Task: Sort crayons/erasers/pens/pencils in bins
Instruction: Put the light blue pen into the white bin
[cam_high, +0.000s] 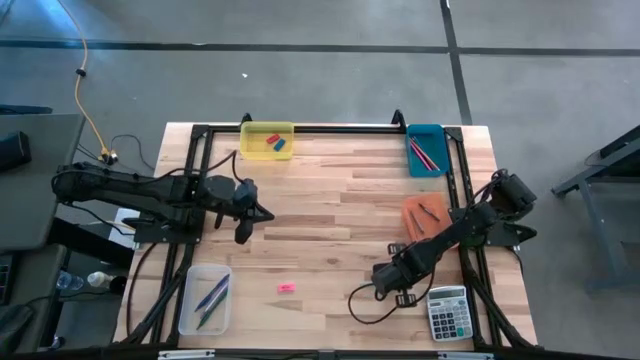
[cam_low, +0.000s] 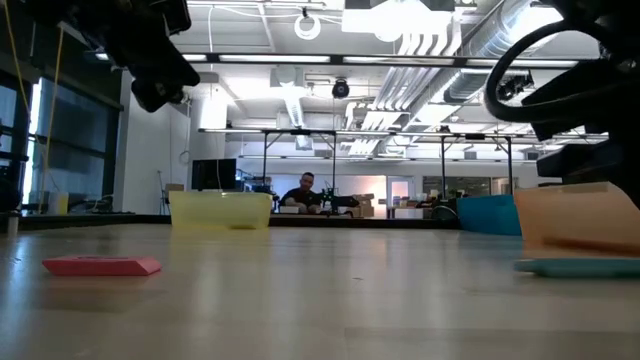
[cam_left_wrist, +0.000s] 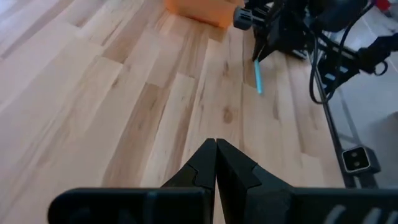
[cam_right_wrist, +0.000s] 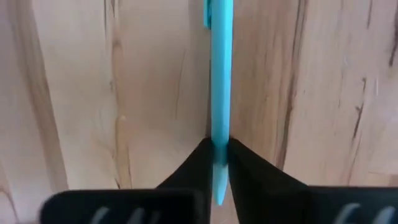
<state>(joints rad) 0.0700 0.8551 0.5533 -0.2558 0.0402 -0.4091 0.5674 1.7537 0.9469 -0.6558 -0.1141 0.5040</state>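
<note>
From above, the wooden table (cam_high: 330, 220) carried the yellow bin (cam_high: 268, 141) at its 11 o'clock, with a red eraser (cam_high: 272, 139) and a blue eraser (cam_high: 280, 147) inside. The teal bin (cam_high: 427, 150) sat at 1 o'clock with thin sticks in it, the orange bin (cam_high: 423, 215) at 3 o'clock, the clear bin (cam_high: 205, 298) at 7 o'clock holding pens or pencils. A pink eraser (cam_high: 287, 288) lay loose on the boards near 6 o'clock, and a grey calculator (cam_high: 447, 312) lay at 5 o'clock. The left gripper (cam_high: 262, 213) hung over the 9 o'clock side; the right gripper (cam_high: 378, 272) was down between the orange bin and the calculator.

From table height, the pink eraser (cam_low: 101, 265) lay flat in front, the yellow bin (cam_low: 221, 209) far behind it, and a light-blue pen (cam_low: 580, 266) lay beside the orange bin (cam_low: 580, 216).

The left wrist view showed the left gripper (cam_left_wrist: 216, 163) clenched on nothing above bare boards, with the pen (cam_left_wrist: 257, 77) farther off under the other arm.

In the right wrist view the right gripper (cam_right_wrist: 217, 163) had its fingers pressed against the light-blue pen (cam_right_wrist: 219, 74), apparently grasping it near one end, though whether it was lifted off the table was unclear.
</note>
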